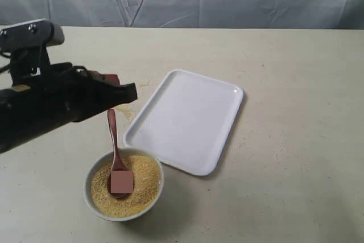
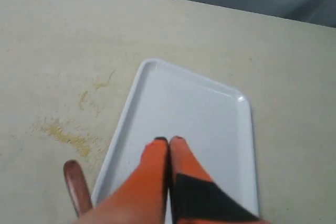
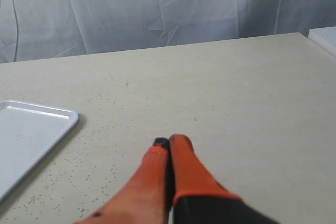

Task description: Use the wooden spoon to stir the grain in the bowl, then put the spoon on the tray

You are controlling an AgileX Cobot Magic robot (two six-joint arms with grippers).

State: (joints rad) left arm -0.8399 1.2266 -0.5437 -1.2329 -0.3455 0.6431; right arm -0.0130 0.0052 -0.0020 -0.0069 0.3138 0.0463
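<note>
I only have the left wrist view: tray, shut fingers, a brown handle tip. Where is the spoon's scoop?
Observer: Exterior view shows the wooden spoon with its scoop down in the grain, inside the bowl.
Operator: Where does that bowl sit?
Observer: Close by the left corner of the tray, toward the exterior camera.
Operator: And the right arm?
Observer: The right gripper is shut, over bare table beside the tray.

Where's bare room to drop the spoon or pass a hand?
In the exterior view, the tray is bare throughout. The table right of the tray and beyond it is open. It is crowded by the tray's left edge: the bowl, the wooden spoon standing in it, spilled grains and the left fingers.
</note>
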